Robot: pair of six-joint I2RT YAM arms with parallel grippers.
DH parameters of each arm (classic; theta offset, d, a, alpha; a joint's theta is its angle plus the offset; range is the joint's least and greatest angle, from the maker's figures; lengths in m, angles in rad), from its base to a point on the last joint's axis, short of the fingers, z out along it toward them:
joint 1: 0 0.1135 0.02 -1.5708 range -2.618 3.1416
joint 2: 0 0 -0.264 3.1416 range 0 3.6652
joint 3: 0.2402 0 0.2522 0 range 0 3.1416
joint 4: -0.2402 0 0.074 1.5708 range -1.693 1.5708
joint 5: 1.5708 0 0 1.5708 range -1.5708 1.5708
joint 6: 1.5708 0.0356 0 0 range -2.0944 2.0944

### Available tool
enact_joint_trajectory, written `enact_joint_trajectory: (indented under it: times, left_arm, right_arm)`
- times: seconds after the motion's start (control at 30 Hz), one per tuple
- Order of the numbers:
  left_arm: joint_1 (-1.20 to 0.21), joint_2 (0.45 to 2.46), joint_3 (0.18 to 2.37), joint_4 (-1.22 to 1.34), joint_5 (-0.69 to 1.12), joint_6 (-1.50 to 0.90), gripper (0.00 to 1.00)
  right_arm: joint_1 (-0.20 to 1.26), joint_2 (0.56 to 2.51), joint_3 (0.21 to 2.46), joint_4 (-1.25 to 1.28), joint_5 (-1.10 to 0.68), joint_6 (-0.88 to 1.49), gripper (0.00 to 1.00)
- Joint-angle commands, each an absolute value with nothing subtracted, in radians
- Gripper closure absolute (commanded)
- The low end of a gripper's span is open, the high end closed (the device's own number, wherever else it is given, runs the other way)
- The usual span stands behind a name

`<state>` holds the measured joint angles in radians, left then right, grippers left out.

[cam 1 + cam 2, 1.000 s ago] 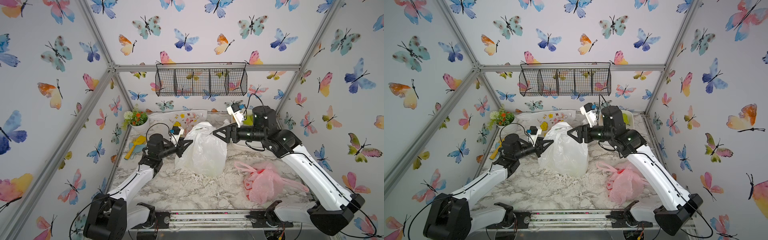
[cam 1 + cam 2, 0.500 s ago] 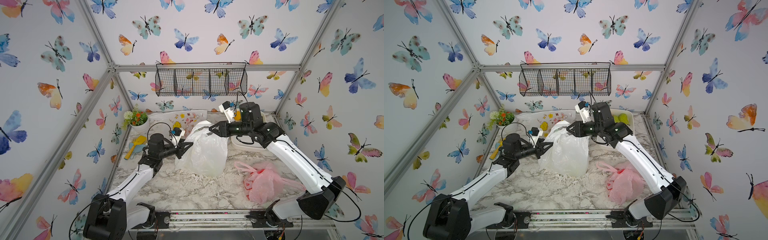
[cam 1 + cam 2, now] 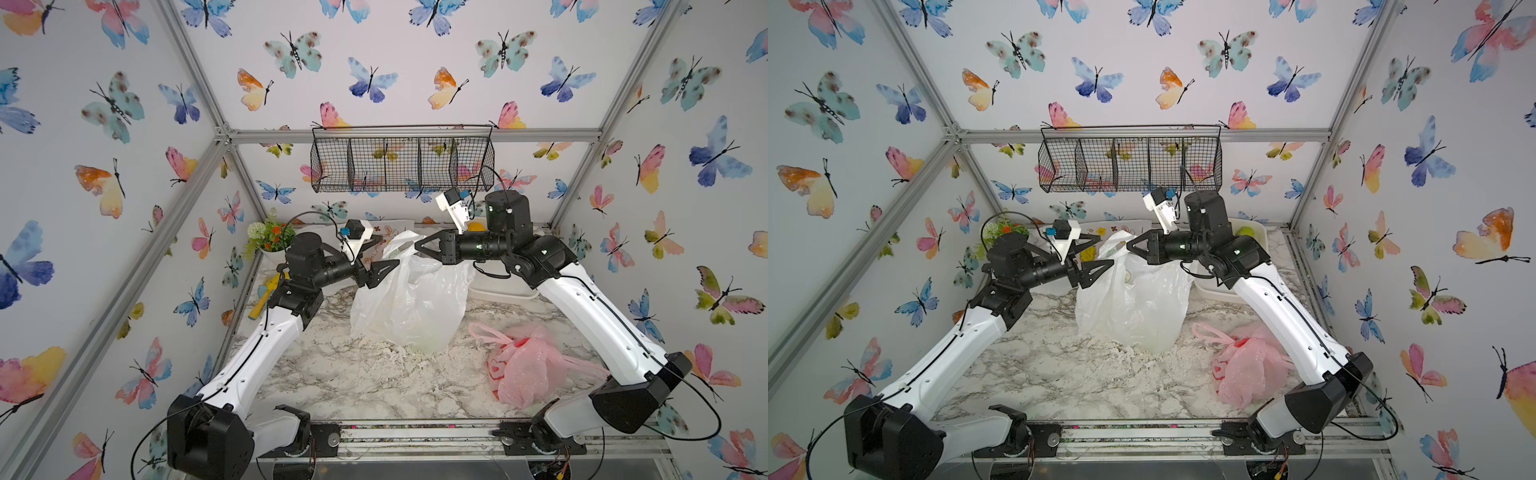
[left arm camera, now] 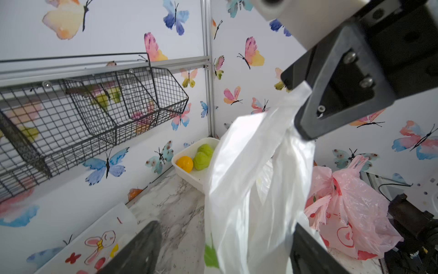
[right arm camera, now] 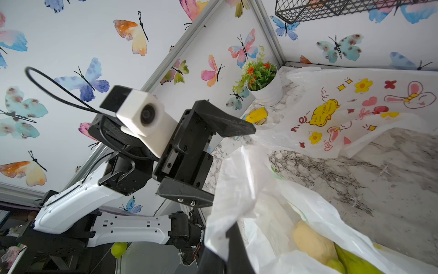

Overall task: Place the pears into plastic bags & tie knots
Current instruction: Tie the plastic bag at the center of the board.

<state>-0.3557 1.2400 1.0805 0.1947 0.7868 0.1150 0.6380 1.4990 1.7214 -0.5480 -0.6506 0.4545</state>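
**Right arm.** We find the right gripper [image 3: 417, 246] clamped fully on a handle strip of the translucent white bag [image 3: 407, 307], holding the bag's top raised. The left wrist view shows the strip pinched between its jaws.

**White bag.** Its base rests on the marble table [image 3: 332, 374], about mid-table. In the right wrist view a cream pear [image 5: 312, 244] lies inside it, touching a green pear [image 5: 350, 263].

**Left arm.** The left gripper [image 3: 384, 254] has its jaws spread wide, just beside the bag's open edge and facing the right gripper. It has hold of nothing.

**Other bags.** The pink bag [image 3: 528, 365] lies apart on the table, beside the right arm. Its top is bunched with handle ends sticking out; we cannot confirm a knot. The doodle-print bag [image 5: 355, 106] lies flat at the back of the table.

**Remaining fruit.** Two further green pears [image 4: 203, 155] sit in a white tray [image 4: 187, 178] at the back right corner, beside a yellow-orange fruit [image 4: 185, 163].
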Motion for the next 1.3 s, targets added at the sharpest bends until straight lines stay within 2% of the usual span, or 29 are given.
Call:
enact_joint_trajectory:
  times: [0.0,0.13,0.2,0.23,0.27,0.37,0.4,0.47,0.57,0.7,0.8,0.93,1.0,1.17,1.27]
  left_arm:
    - [-0.371,1.310,1.131,0.136,0.858,0.165,0.16]
    - [-0.402,1.366,1.184,0.144,0.919,0.167,0.17]
    - [-0.428,1.375,1.176,0.182,0.950,0.158,0.24]
    - [-0.431,1.378,1.169,0.199,0.960,0.147,0.30]
    - [-0.431,1.382,1.157,0.223,0.972,0.124,0.40]
    - [-0.424,1.376,1.121,0.269,0.948,0.094,0.79]
    - [-0.420,1.375,1.112,0.298,0.947,0.068,0.89]
    - [-0.412,1.376,1.114,0.323,0.962,0.031,0.97]
    - [-0.378,1.389,1.119,0.303,0.934,-0.002,1.00]
    - [-0.305,1.404,1.099,0.332,0.906,-0.123,1.00]
    - [-0.298,1.396,1.095,0.302,0.855,-0.121,1.00]
    - [-0.295,1.410,1.116,0.242,0.839,-0.103,1.00]
    - [-0.295,1.408,1.116,0.245,0.858,-0.108,1.00]
    - [-0.297,1.385,1.112,0.243,0.894,-0.116,0.98]
    - [-0.298,1.375,1.114,0.197,0.901,-0.095,0.94]
  right_arm:
    - [0.653,1.509,1.724,-0.524,-0.728,0.440,0.97]
    - [0.658,1.514,1.724,-0.510,-0.739,0.444,0.98]
    - [0.658,1.517,1.733,-0.502,-0.743,0.445,0.98]
    - [0.658,1.517,1.735,-0.496,-0.741,0.448,0.98]
    - [0.658,1.513,1.733,-0.481,-0.739,0.456,0.97]
    - [0.658,1.512,1.734,-0.448,-0.732,0.469,0.98]
    - [0.658,1.517,1.738,-0.446,-0.732,0.470,0.92]
    - [0.654,1.526,1.780,-0.494,-0.690,0.423,0.67]
    - [0.567,1.478,1.808,-0.588,-0.572,0.332,0.48]
    - [0.356,1.342,1.605,-0.629,-0.368,0.255,0.27]
    - [0.350,1.233,1.479,-0.619,-0.243,0.220,0.04]
    - [0.350,1.132,1.307,-0.528,-0.239,0.220,0.02]
    - [0.353,1.118,1.198,-0.435,-0.337,0.221,0.02]
    - [0.364,1.112,0.935,0.031,-0.357,0.272,0.00]
    - [0.364,1.202,0.931,0.198,-0.427,0.265,0.00]
